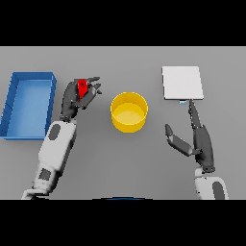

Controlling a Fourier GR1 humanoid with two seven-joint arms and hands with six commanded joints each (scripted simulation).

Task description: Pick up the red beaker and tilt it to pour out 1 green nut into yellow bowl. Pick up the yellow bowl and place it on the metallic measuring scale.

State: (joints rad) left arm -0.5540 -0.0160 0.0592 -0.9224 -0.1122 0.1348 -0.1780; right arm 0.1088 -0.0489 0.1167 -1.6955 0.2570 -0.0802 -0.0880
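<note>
My left hand has its fingers curled round the red beaker, of which only a small red part shows between the fingers. It is held left of the yellow bowl, a short gap apart. The bowl stands upright at the table's middle and I see no green nut in it. The metallic scale is a pale square plate at the back right. My right hand rests open on the table in front of the scale, fingers pointing at it and thumb spread toward the bowl.
A blue open bin lies at the left edge, just left of my left arm. The grey table stretches in front of the bowl between both arms.
</note>
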